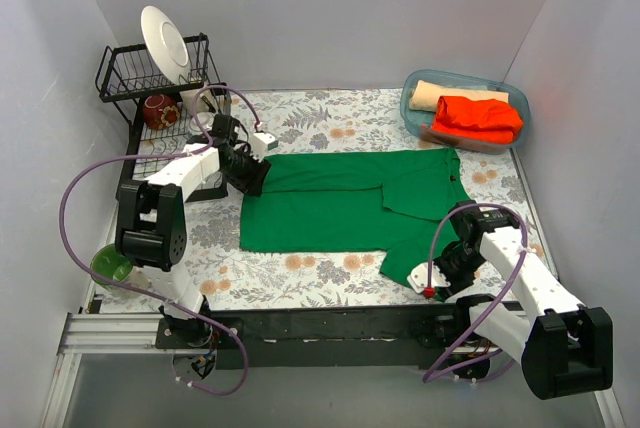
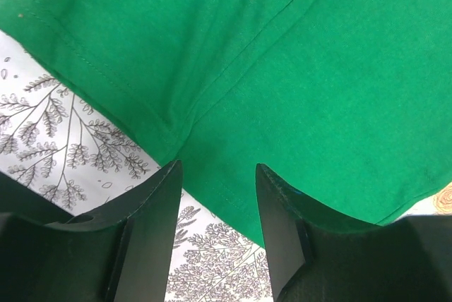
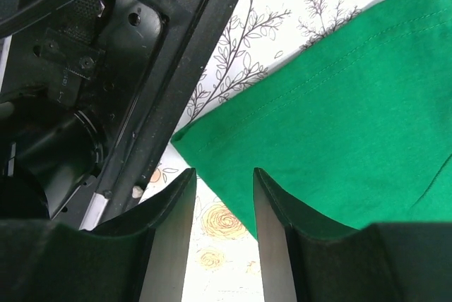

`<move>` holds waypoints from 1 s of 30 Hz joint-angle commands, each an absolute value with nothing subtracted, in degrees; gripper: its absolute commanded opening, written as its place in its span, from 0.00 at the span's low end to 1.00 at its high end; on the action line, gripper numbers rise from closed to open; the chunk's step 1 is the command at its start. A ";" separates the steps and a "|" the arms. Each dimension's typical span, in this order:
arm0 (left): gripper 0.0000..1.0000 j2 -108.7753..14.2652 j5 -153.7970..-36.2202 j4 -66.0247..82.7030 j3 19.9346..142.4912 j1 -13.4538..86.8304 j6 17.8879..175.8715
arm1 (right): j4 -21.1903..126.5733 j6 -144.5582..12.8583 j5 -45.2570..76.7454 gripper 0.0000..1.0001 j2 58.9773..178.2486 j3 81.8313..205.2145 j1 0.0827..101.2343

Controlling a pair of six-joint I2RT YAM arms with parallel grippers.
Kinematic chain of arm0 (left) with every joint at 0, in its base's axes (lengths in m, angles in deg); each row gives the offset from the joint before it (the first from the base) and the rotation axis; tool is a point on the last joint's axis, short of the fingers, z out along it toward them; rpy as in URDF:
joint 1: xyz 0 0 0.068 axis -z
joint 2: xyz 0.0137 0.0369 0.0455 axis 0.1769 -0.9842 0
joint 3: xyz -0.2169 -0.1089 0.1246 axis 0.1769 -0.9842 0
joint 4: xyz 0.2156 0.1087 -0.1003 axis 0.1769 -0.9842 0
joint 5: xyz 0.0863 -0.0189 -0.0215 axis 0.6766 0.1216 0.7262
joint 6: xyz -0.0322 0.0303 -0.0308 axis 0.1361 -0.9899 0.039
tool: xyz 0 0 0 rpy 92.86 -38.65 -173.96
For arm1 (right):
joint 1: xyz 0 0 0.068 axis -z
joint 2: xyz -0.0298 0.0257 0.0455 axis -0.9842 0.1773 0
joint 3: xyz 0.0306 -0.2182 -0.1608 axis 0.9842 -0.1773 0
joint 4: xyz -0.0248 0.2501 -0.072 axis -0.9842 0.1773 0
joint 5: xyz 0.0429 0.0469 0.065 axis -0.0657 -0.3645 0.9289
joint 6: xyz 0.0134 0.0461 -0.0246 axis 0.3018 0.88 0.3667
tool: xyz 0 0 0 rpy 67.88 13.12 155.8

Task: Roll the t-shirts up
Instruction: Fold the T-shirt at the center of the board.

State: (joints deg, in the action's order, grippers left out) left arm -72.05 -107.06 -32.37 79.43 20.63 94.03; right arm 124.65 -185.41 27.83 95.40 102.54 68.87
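Note:
The emerald green t-shirt [image 1: 340, 203] lies flat on the floral table, its far side folded in. My left gripper [image 1: 250, 176] is open at the shirt's far left corner; in the left wrist view [image 2: 215, 175] the shirt [image 2: 296, 69] has its hem edge lying between the fingers. My right gripper [image 1: 455, 258] is open over the near right sleeve; in the right wrist view [image 3: 222, 178] the shirt [image 3: 339, 125] has its corner by the left finger. An orange-red t-shirt [image 1: 480, 118] and a pale tan one [image 1: 450, 95] lie rolled in a bin.
The clear blue bin [image 1: 410, 98] stands at the back right. A black dish rack [image 1: 125, 73] with a white plate [image 1: 165, 43] and a red mug [image 1: 160, 110] is at the back left. A green bowl [image 1: 112, 263] sits near left. A black rail [image 1: 330, 323] runs along the front edge.

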 commanded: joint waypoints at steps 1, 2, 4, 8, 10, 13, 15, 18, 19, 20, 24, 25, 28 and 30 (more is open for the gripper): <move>0.45 -72.48 -106.79 -32.52 81.99 20.47 92.25 | 127.33 -204.49 26.04 0.45 95.80 100.59 68.62; 0.45 -72.66 -106.61 -32.52 82.08 20.39 91.90 | 127.33 -205.81 25.86 0.45 95.80 100.06 68.62; 0.45 -73.27 -106.44 -32.70 82.60 20.47 91.72 | 127.24 -206.96 25.68 0.44 95.72 99.44 68.45; 0.45 -74.76 -106.00 -32.87 83.40 20.21 91.45 | 127.33 -210.29 24.80 0.45 95.45 97.86 68.45; 0.45 -75.03 -105.91 -32.61 83.66 20.03 91.45 | 127.24 -211.79 25.68 0.46 96.67 98.04 68.45; 0.45 -76.00 -106.00 -32.61 84.36 19.77 91.54 | 127.15 -214.16 25.07 0.48 98.26 97.86 68.54; 0.46 -76.52 -106.26 -32.53 84.98 19.59 91.45 | 126.89 -214.96 23.67 0.47 98.79 97.51 68.53; 0.46 -77.40 -106.26 -32.17 85.86 19.42 91.36 | 127.07 -216.62 21.91 0.47 98.97 97.16 68.54; 0.46 -77.67 -106.35 -32.09 86.03 19.33 91.36 | 126.89 -218.20 21.64 0.46 98.97 96.90 68.45; 0.46 -78.02 -106.43 -31.65 86.47 19.16 91.45 | 126.11 -219.08 21.55 0.46 98.88 96.63 68.45; 0.45 -79.51 -106.70 -31.12 87.61 18.63 91.63 | 121.19 -222.77 20.85 0.42 95.55 92.42 68.45; 0.46 -79.86 -106.79 -31.12 87.88 18.54 91.72 | 120.40 -223.48 20.93 0.41 94.93 90.58 68.53; 0.46 -80.22 -107.14 -31.21 88.67 18.01 91.63 | 118.02 -224.89 23.21 0.34 92.47 88.38 68.53; 0.46 -80.04 -107.31 -31.64 89.20 17.40 91.28 | 117.84 -223.93 25.58 0.22 90.46 88.28 68.53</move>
